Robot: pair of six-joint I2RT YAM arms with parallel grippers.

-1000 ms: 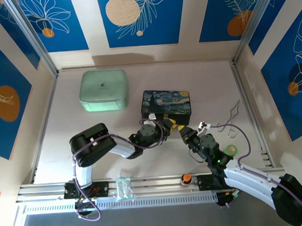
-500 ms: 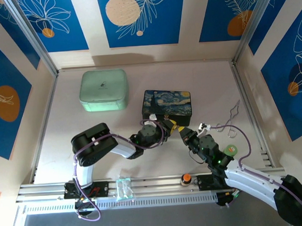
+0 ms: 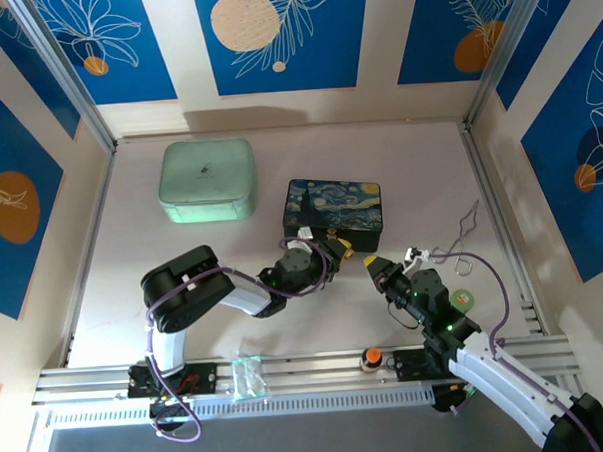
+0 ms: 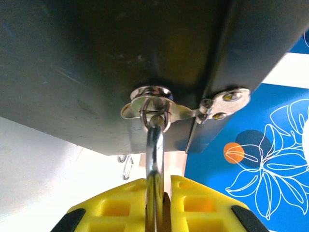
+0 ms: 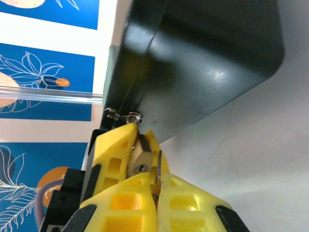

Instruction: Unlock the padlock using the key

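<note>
The dark painted box (image 3: 333, 207) stands mid-table. From the hasp ring (image 4: 154, 108) on its front hangs the padlock, its silver shackle (image 4: 154, 154) running down between yellow fingers. My left gripper (image 4: 158, 188) (image 3: 340, 247) is shut on the padlock; in that wrist view the fingers hide its body. The right wrist view shows the brass padlock body (image 5: 140, 163) end-on, keyhole facing me, held in the left gripper's fingers (image 5: 116, 145). My right gripper (image 5: 157, 186) (image 3: 371, 267) is shut on the key (image 5: 158, 166). The key's blade stands just right of the keyhole, outside it.
A mint-green case (image 3: 207, 180) sits at the back left. A bent wire tool (image 3: 462, 234) lies to the right of my right arm. An orange-topped knob (image 3: 369, 357) and a clear plastic piece (image 3: 246, 377) are on the near rail.
My right gripper has drawn back slightly toward the near right, away from the left gripper, with the key still in it. The left arm has stayed put.
</note>
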